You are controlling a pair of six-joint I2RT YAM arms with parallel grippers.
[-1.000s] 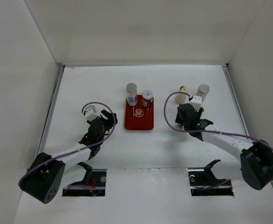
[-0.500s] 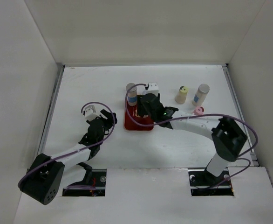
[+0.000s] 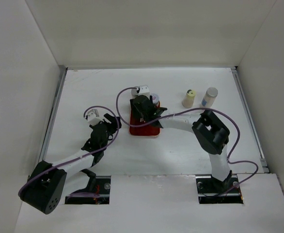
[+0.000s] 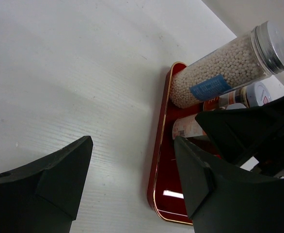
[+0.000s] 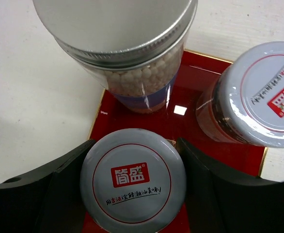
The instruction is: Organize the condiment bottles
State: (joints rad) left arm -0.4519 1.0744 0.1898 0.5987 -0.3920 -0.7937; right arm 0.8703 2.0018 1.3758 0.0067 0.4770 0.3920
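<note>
1. Top view: your right arm stretches across to the tray, which lies near the middle of the worktop. The right fingers hang over the tray's far half, most likely to add one more bottle to the group there. The wrist hides what they carry. The pale jar stands at the tray's far right corner. The yellow bottle and the grey bottle stand upright off the tray, toward the worktop's far right corner. They are near each other but apart, and probably wait their turn. The left fingers sit just beside the tray's left edge, seemingly parked clear of the other arm.

2. Left wrist view: the left fingers are apart with nothing between them, only bare worktop. The tray's gold rim is just beside them. On one corner of the tray stands the tall bottle, full of white beads, with the pale jar behind it. A label of the small bottle shows under the dark right fingers. You cannot tell whether its base rests on the tray.

3. Right wrist view: the right fingers are clamped on the small bottle, one on each side under its lid, which keeps it upright. It sits over the red tray, just beside the tall bottle and the pale jar, and seems to touch neither. That spot packs the three close together. When you let go, lift straight up so the fingers do not knock the neighbours.
</note>
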